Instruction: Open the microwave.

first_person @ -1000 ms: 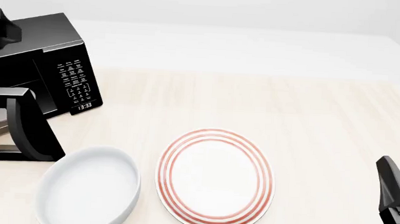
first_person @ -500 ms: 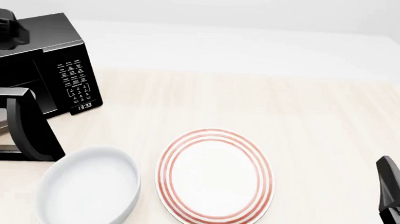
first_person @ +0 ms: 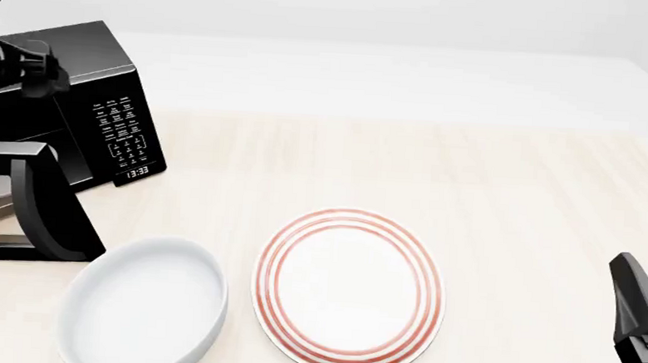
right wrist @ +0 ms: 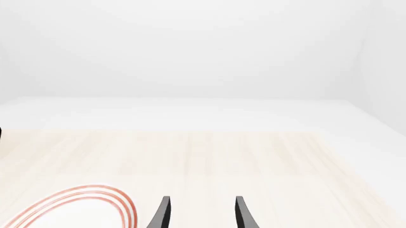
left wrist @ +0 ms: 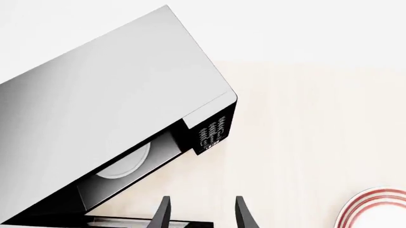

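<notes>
The glossy black microwave (first_person: pixel 79 94) stands at the table's far left, its keypad panel (first_person: pixel 127 138) facing right. Its windowed door (first_person: pixel 45 208) is swung wide out toward the near side. In the left wrist view the microwave (left wrist: pixel 108 95) shows from above, with the cavity uncovered and the pale turntable (left wrist: pixel 127 164) inside. My left gripper (left wrist: pixel 201 216) hangs open and empty above the door's top edge. My left arm (first_person: pixel 19 70) hovers over the microwave's roof. My right gripper (right wrist: pixel 201 216) is open and empty, low at the near right (first_person: pixel 638 323).
A white plate with red rings (first_person: pixel 346 291) lies at the near centre, and its rim shows in the right wrist view (right wrist: pixel 82 204). A white bowl (first_person: pixel 145 305) sits to its left, just in front of the open door.
My left arm has moved right and slightly down across the microwave's roof. The door, plate, bowl and right arm have not moved.
</notes>
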`<control>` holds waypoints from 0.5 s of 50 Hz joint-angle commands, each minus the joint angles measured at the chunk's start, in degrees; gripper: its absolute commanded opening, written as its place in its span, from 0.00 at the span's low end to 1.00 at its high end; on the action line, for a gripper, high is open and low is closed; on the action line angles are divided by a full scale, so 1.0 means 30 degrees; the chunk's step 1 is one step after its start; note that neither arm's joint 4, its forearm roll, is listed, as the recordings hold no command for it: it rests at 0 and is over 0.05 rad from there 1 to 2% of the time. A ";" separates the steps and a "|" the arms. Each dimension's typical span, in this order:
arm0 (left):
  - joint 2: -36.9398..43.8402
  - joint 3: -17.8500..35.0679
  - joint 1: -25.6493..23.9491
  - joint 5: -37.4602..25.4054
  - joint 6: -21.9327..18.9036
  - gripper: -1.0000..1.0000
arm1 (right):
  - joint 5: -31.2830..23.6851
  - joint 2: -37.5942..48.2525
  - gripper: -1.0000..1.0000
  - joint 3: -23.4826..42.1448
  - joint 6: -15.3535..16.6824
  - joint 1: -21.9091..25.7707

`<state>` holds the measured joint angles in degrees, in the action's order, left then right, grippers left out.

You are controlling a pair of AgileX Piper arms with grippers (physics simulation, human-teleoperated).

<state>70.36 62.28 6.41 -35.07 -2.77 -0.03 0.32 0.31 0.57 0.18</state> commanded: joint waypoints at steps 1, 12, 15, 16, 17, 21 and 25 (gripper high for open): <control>0.0618 -0.0136 0.0342 0.0272 0.0106 1.00 | -0.0001 0.0001 1.00 0.0000 0.0001 -0.0001; 0.0904 -0.0460 0.0940 0.0809 -0.0044 1.00 | -0.0001 0.0001 1.00 0.0000 0.0001 -0.0001; 0.1049 -0.0665 0.1074 0.1059 -0.0056 1.00 | 0.0000 -0.0001 1.00 0.0000 0.0001 -0.0004; 0.1122 -0.0727 0.1127 0.1157 -0.0024 1.00 | 0.0000 0.0000 1.00 0.0000 0.0002 -0.0001; 0.1225 -0.0816 0.1181 0.1284 -0.0028 1.00 | 0.0000 0.0001 1.00 0.0000 0.0000 0.0002; 0.1468 -0.0969 0.1420 0.1467 -0.0150 1.00 | 0.0001 -0.0002 1.00 0.0000 -0.0004 -0.0003; 0.1658 -0.1103 0.1723 0.1670 -0.0262 1.00 | 0.0000 0.0000 1.00 0.0000 -0.0001 -0.0002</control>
<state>73.90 60.10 9.88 -31.63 -3.10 -0.03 0.32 0.31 0.57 0.18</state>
